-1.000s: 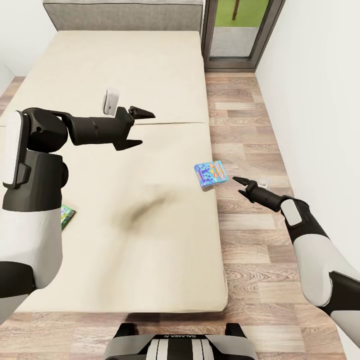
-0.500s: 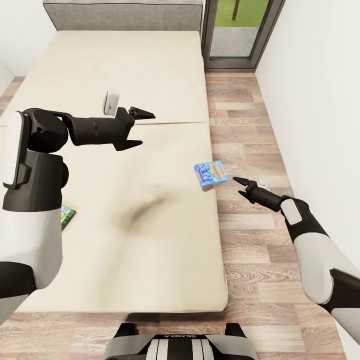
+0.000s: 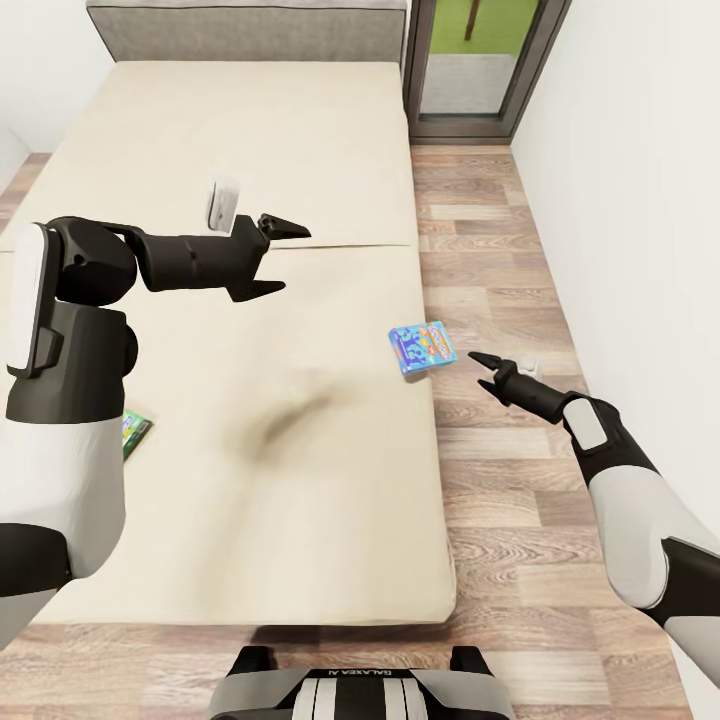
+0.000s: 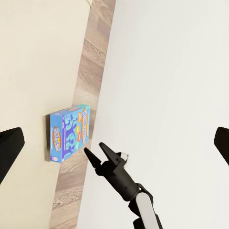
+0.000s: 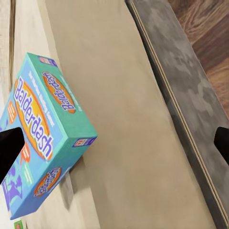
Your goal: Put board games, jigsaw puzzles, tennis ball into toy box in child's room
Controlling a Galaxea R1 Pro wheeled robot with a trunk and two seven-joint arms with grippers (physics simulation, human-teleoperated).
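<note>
The blue board game (image 3: 421, 347) lies at the right edge of the beige bed (image 3: 250, 130). My right gripper (image 3: 478, 368) hovers open over the floor just right of it, fingertips pointing at the box. In the right wrist view the box (image 5: 43, 129) reads Balderdash and sits close ahead between the open fingers (image 5: 9, 145). My left gripper (image 3: 290, 260) is open above the middle of the mattress, holding nothing. The left wrist view looks across at the blue box (image 4: 69, 132) and the right gripper (image 4: 98, 155). A green-edged board game (image 3: 136, 432) peeks out behind my left arm.
A strip of wood floor (image 3: 500, 260) runs between the bed and the white wall (image 3: 640, 200) on the right. A glass door (image 3: 470, 60) stands at the far end. The grey headboard (image 3: 245, 30) closes the bed's far side. My base (image 3: 350, 690) stands at the bed's foot.
My right gripper has drifted very slightly to the right. The left arm and both boxes have not moved.
</note>
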